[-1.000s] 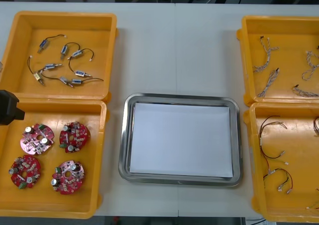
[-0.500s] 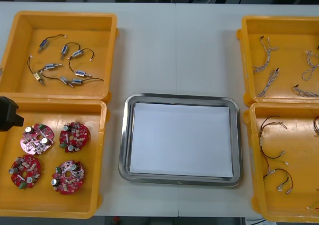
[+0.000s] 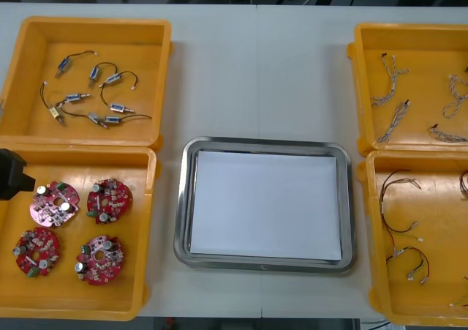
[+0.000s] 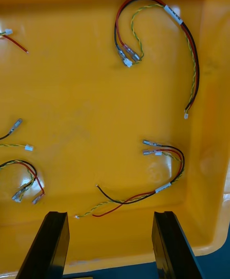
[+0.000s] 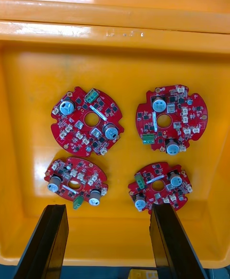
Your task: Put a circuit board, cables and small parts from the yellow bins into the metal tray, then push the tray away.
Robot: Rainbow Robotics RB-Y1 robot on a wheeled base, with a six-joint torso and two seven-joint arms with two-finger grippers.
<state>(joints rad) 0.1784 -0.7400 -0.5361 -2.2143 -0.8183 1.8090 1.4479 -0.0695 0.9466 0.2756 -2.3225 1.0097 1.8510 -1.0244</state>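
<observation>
While left end effector gapes over round red boards | right end effector wide

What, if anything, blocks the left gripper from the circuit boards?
Likely nothing, so yes: the left gripper hangs open over the yellow bin, and the four circuit boards lie flat and apart in it, uncovered.

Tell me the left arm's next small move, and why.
Probably lower the left gripper, open above the bin, onto one of the two circuit boards nearest its fingers: the tray holds no board yet. The right gripper hangs over the cables.
</observation>
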